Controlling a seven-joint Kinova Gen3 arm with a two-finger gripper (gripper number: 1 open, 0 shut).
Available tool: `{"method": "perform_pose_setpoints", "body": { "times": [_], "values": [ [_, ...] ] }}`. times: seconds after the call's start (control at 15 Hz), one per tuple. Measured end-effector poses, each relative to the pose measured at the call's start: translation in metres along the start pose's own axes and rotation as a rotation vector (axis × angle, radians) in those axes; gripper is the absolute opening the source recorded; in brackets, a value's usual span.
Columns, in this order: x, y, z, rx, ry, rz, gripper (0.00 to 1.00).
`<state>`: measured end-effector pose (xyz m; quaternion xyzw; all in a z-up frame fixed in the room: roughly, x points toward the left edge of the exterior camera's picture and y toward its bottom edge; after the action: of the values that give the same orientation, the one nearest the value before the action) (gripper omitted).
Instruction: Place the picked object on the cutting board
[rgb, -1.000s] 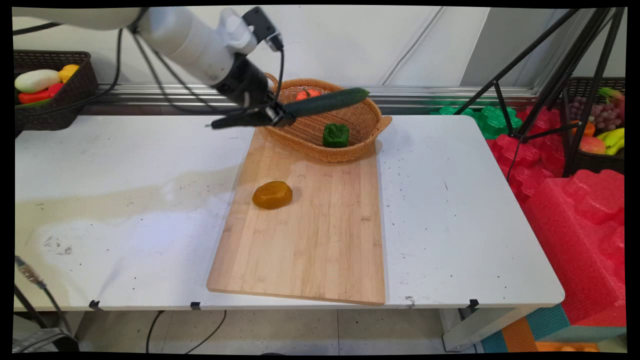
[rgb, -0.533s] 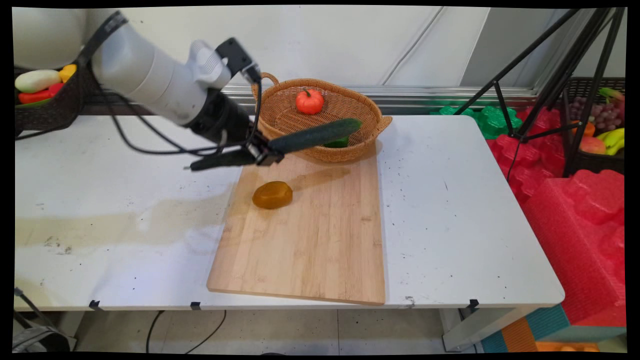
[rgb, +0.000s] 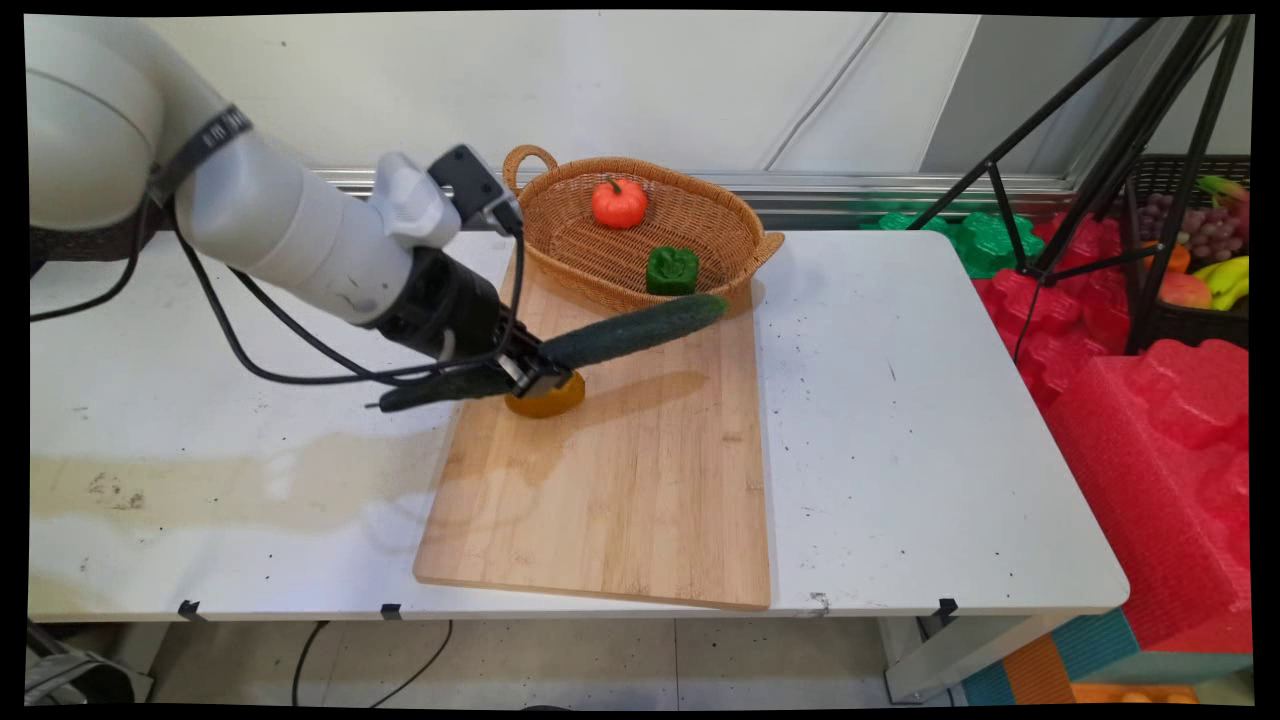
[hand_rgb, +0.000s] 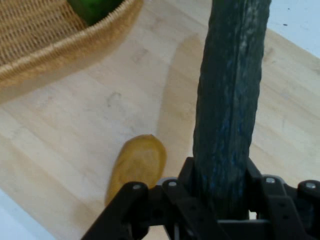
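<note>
My gripper (rgb: 535, 372) (hand_rgb: 222, 192) is shut on the middle of a long dark green cucumber (rgb: 640, 329) (hand_rgb: 230, 95), which sticks out on both sides, above the wooden cutting board (rgb: 620, 480) (hand_rgb: 75, 125). Just under the gripper lies a brownish-yellow potato-like piece (rgb: 548, 400) (hand_rgb: 137, 165), partly hidden by the hand. Behind the board stands a wicker basket (rgb: 600, 270) (hand_rgb: 55, 47) holding a red tomato (rgb: 619, 203) and a green bell pepper (rgb: 671, 271) (hand_rgb: 95, 7).
A dark basket of vegetables sits at the far left behind the arm. Black tripod legs (rgb: 1080, 150), red foam blocks (rgb: 1150, 420) and a fruit crate (rgb: 1200, 260) stand right of the white table (rgb: 900, 420). Black cables (rgb: 260, 340) hang from the arm.
The gripper has carried the cucumber out of the basket, down and toward the near side, and now holds it low over the board above the brownish piece. Tomato and pepper are uncovered.
</note>
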<state>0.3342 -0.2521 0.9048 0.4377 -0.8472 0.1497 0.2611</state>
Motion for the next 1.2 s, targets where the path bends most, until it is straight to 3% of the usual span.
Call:
{"method": "perform_pose_setpoints", "body": {
  "times": [0.53,1.2],
  "values": [
    [-0.01,0.02,0.059,-0.04,-0.043,-0.026,0.0],
    [-0.028,0.027,0.108,-0.079,-0.09,-0.014,0.0]
  ]
}}
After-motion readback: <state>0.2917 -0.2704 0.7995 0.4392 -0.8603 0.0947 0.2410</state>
